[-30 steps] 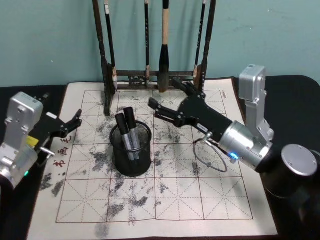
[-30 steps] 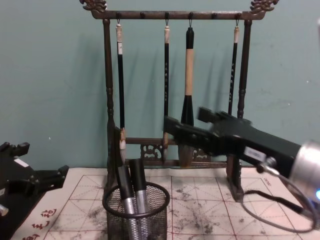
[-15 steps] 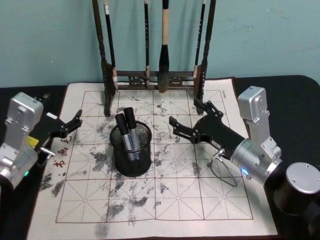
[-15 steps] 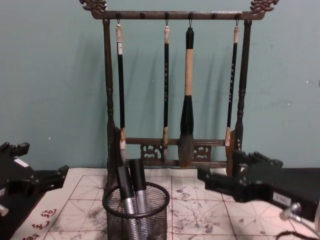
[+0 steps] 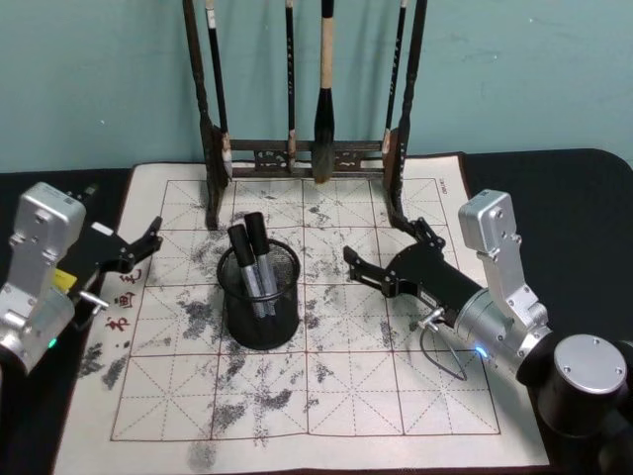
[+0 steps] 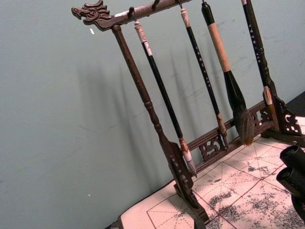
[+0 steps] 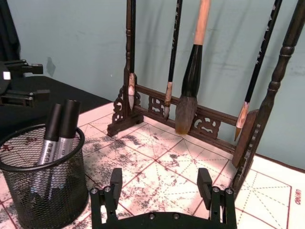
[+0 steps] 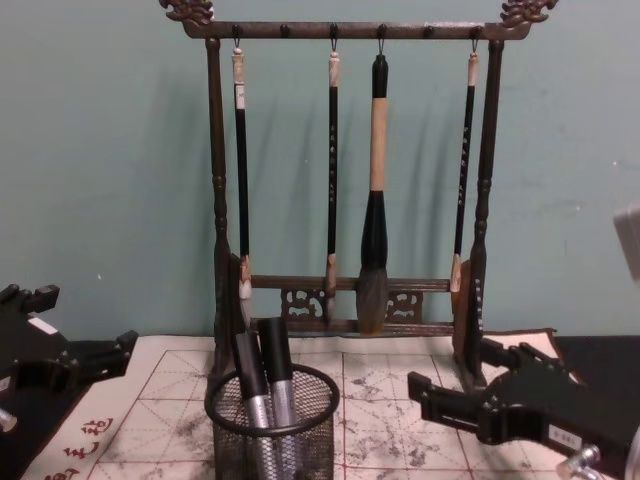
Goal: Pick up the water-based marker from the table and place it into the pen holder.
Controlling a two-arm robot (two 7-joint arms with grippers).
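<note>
The right gripper has drawn back from the pen holder, jaws apart and empty, leaving two markers standing inside, so the placing looks done; the left gripper idles open

I see even, fairly bright indoor light from above and in front. The brush rack throws soft, doubled shadows onto the teal wall behind it. The white mat reads clearly, with no glare. In my left wrist view the frame is tilted, and the marker caps at its edge look soft.
</note>
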